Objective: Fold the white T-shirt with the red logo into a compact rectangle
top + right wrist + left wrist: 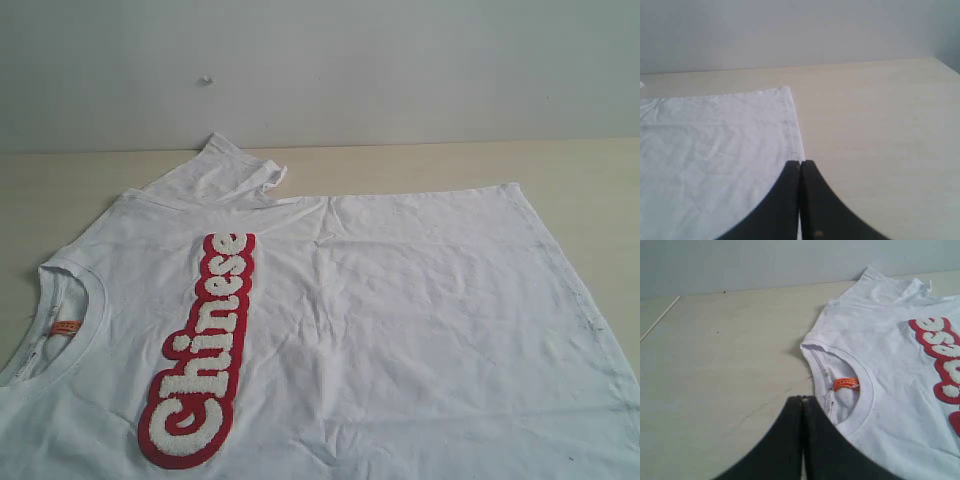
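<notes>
The white T-shirt (400, 310) lies spread flat on the table with its collar (75, 300) at the left and its hem at the right. The red logo (200, 350) runs as a strip across the chest. One sleeve (225, 170) sticks out at the far side. In the left wrist view my left gripper (803, 398) is shut and empty, hovering beside the collar (865, 395) and its orange neck label (846, 384). My right gripper (800, 162) is shut and empty over the shirt's hem edge (796, 132). Neither gripper shows in the exterior view.
The pale wooden table (590, 180) extends beyond the shirt on the far and right sides, backed by a plain wall (400, 70). A thin white line (660, 317) crosses the table's far corner in the left wrist view.
</notes>
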Robot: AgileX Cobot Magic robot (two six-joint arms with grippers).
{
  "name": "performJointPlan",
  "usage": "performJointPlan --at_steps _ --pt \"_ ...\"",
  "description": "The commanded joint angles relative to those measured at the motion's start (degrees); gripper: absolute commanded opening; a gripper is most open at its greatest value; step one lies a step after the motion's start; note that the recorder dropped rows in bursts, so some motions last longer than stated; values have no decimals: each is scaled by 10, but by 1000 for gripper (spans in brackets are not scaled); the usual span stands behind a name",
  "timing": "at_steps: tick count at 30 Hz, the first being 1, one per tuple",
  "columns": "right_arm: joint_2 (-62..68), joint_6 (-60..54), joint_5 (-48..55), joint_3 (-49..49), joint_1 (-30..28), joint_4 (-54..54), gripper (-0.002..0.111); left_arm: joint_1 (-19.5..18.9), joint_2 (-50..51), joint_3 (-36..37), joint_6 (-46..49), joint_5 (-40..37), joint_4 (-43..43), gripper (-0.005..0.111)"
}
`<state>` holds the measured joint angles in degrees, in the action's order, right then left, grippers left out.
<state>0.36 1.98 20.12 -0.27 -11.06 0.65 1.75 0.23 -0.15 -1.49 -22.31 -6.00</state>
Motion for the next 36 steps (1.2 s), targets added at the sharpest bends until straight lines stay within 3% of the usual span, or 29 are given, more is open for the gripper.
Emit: performJointPlan --at_steps 1,18,23,33,36 --pt "-4 -4 -8 3 -2 3 0 -1 -2 1 0 5 0 0" --pt "-4 -2 -8 3 -2 3 0 -1 -2 1 0 12 2 0" --pt "-4 -2 -8 3 -2 3 0 -1 -2 1 -77 88 37 0" --pt "-4 -2 -8 3 -2 3 0 -1 -2 1 -65 251 32 0" --pt "-4 -2 -8 3 -2 3 0 -1 -2 1 -65 260 32 0"
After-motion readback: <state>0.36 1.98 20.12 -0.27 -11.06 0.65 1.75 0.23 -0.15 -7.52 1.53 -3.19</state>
